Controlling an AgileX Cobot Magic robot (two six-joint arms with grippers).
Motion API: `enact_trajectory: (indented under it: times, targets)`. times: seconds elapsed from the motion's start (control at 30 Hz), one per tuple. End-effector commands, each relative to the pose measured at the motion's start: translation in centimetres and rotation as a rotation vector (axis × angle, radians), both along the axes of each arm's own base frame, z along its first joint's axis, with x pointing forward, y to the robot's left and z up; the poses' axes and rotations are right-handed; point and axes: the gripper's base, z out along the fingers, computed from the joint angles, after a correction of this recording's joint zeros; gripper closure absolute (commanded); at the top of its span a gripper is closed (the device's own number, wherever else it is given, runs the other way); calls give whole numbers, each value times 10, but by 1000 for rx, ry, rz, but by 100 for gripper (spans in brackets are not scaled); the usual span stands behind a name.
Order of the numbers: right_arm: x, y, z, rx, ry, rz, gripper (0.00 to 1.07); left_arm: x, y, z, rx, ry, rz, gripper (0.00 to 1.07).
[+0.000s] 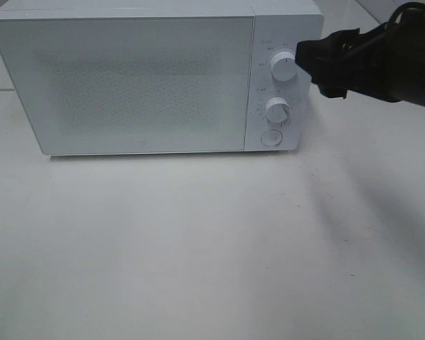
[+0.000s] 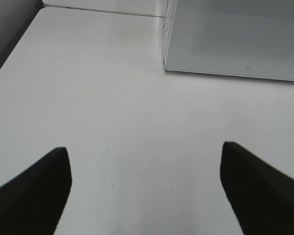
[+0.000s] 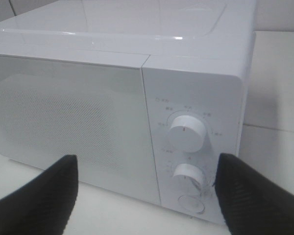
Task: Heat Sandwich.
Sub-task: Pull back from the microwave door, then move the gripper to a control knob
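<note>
The sandwich is out of view. A white microwave [image 1: 127,78] stands at the back of the table with its door closed. My right gripper [image 1: 313,67] hovers just right of the upper knob [image 1: 282,68], apart from it, open with nothing between its fingers. In the right wrist view that gripper [image 3: 147,196] faces the control panel, with the upper knob [image 3: 187,131] and lower knob [image 3: 188,175] between its dark fingers [image 3: 39,200]. My left gripper [image 2: 144,186] is open and empty over bare table, short of the microwave's front corner [image 2: 165,58]. It does not show in the exterior view.
Below the two knobs sits a round button [image 1: 271,137]. The white tabletop [image 1: 198,248] spreads in front of the microwave. In the left wrist view the table's edge [image 2: 12,46] runs along one side.
</note>
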Motion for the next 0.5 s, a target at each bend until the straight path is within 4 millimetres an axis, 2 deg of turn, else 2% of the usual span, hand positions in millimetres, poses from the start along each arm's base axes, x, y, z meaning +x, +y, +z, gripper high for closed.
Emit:
enact_trajectory:
  times: [0.03, 0.1, 0.27, 0.4, 0.5]
  targets:
    - [5, 10, -5, 1, 3, 5, 31, -3, -1, -1, -3, -23, -2, 30]
    - [7, 19, -15, -12, 18, 7, 31, -3, -1, -1, -3, -23, -2, 30]
    - [9, 31, -24, -15, 15, 5, 31, -3, -1, -1, -3, -23, -2, 30]
    - [11, 54, -48, -98, -35, -36, 31, -3, -1, -1, -3, -23, -2, 30]
    - [12, 60, -57, -123, -57, -62, 31, -3, -1, -1, -3, -23, -2, 30]
